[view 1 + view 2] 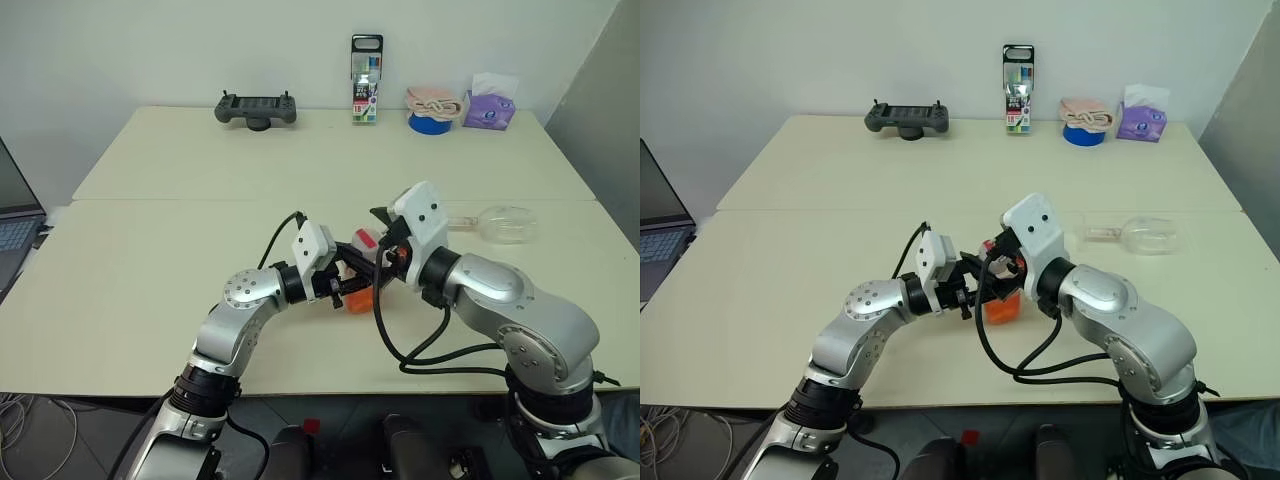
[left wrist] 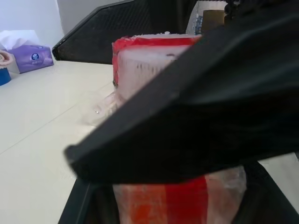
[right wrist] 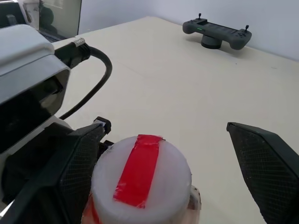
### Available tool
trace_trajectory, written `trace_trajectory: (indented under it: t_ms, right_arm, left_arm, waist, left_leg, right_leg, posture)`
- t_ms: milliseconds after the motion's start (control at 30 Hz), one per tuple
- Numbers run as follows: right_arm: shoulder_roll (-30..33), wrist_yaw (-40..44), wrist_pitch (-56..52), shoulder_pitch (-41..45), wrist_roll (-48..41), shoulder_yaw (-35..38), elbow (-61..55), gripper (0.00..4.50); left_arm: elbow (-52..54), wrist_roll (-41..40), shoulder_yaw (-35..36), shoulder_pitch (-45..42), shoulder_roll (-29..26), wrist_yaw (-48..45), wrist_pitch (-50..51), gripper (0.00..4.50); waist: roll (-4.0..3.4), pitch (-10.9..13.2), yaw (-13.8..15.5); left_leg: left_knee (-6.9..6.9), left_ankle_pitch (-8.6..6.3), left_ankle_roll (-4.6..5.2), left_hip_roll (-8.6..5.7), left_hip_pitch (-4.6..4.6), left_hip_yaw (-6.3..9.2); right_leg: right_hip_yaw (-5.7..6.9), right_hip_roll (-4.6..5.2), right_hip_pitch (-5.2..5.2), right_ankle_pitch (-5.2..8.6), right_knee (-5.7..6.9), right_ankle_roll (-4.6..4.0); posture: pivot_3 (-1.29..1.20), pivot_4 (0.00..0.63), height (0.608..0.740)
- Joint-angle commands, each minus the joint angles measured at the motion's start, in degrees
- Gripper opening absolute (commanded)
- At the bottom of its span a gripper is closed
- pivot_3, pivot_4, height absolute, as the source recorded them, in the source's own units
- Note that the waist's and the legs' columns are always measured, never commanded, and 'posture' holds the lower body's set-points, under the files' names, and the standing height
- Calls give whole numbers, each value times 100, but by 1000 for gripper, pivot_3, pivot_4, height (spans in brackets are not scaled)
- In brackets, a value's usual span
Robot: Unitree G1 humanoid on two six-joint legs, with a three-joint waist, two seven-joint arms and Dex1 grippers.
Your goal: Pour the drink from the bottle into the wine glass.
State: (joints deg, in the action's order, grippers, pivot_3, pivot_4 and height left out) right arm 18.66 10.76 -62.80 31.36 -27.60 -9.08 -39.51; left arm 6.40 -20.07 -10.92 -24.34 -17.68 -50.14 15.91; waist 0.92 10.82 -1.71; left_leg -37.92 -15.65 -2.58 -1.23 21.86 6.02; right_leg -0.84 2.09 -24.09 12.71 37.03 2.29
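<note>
While left hand [image 1: 970,297] clamps upright bottle [image 1: 1001,300], right hand [image 3: 163,163] gapes over its cap

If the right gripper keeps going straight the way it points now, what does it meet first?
Most likely the bottle's cap: the right gripper has its jaws wide open either side of it, with the bottle shut in the left gripper. How close it is remains unclear.
</note>
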Motion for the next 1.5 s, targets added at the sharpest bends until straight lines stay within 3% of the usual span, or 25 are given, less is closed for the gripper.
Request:
trace_trajectory:
  t_ms: [33,967,1500]
  right_arm:
    - [-48,-50,115,199,113,105,-66,4500]
    - [500,629,-199,-472,-648,637,-833,4500]
    - [-264,-210,-452,-205,-640,566,-725,4500]
  left_arm:
    - [150,-32,38,-67,39,-3,-133,1957]
    - [159,-15,76,-2,-24,-10,-123,1950]
    - [238,-39,79,82,-35,41,-112,1950]
  waist:
    - [0,0,0]
    - [0,0,1]
    - [0,0,0]
  left_leg:
    - [0,0,0,0,0,0]
    - [0,0,0,0,0,0]
    - [0,0,0,0,-1,1]
  right_leg:
    - [0,0,0,0,0,0]
    - [1,0,0,0,0,1]
    - [0,0,0,0,1,0]
  posture:
    - [0,150,740]
    - [0,150,740]
    - [0,150,740]
